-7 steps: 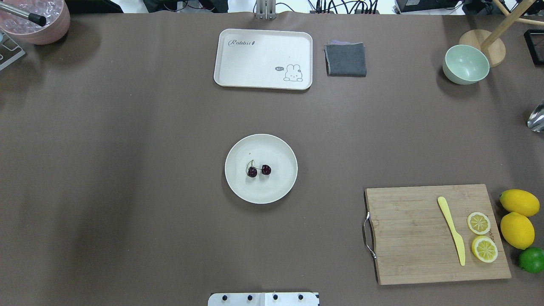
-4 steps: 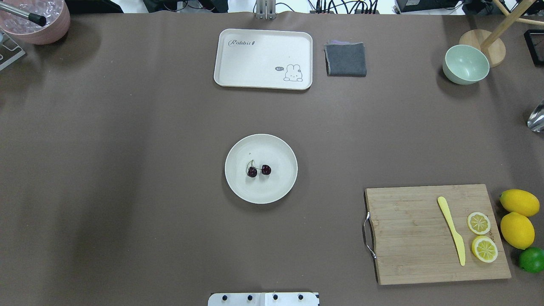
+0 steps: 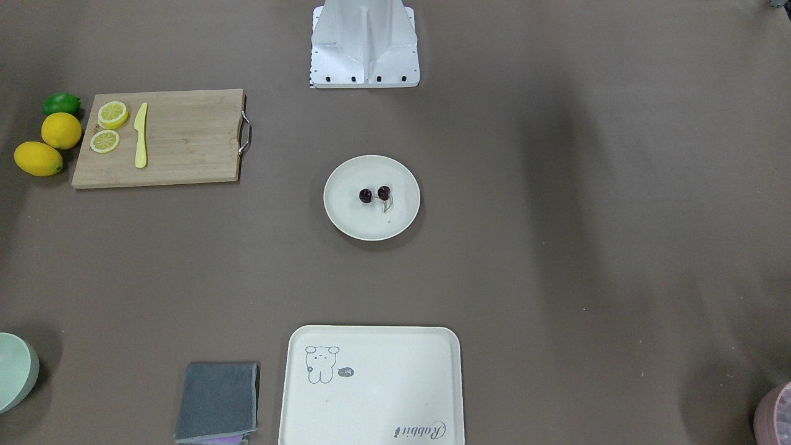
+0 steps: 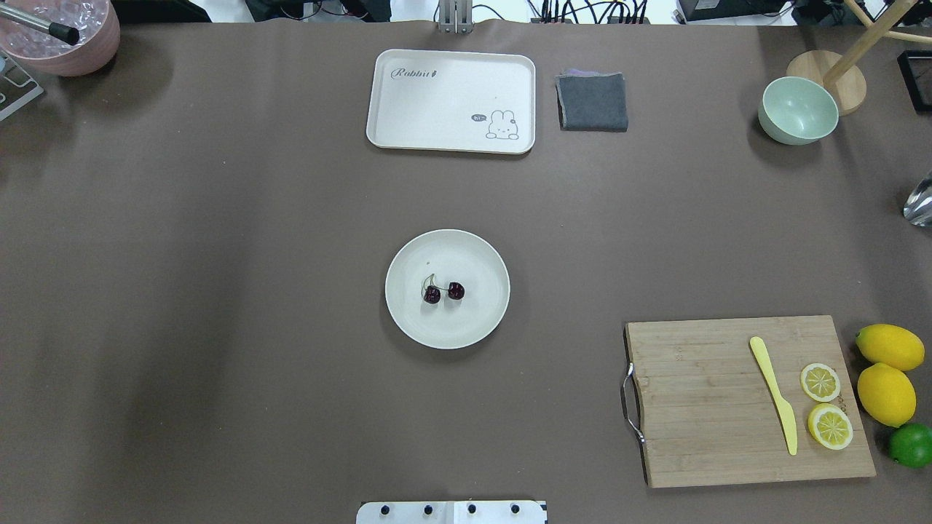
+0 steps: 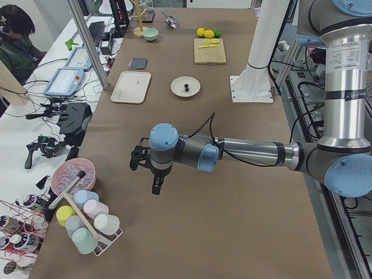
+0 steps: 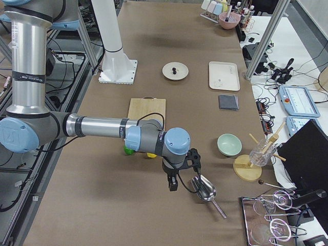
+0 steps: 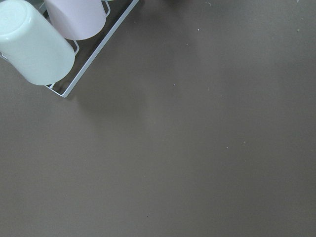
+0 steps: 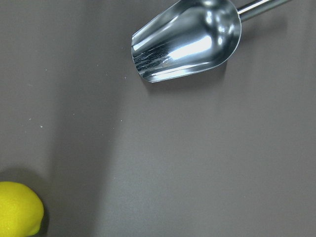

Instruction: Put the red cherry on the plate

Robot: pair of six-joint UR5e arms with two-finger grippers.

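Observation:
The red cherry (image 4: 444,291), two dark glossy fruits joined by thin stems, lies near the middle of the round cream plate (image 4: 466,326) at the table's centre. It also shows on the plate (image 3: 364,225) in the front-facing view as the cherry (image 3: 374,194). Neither arm reaches into the overhead view. My left gripper (image 5: 156,185) hangs over bare table near the cup rack, far from the plate. My right gripper (image 6: 172,184) hovers by a metal scoop at the other end. I cannot tell whether either is open or shut.
A rabbit tray (image 4: 451,87), grey cloth (image 4: 592,102) and mint bowl (image 4: 797,109) sit along the far side. A cutting board (image 4: 699,407) with a yellow knife, lemon slices, lemons and a lime lies near right. The scoop (image 8: 187,39) and cup rack (image 7: 34,44) are close to the grippers.

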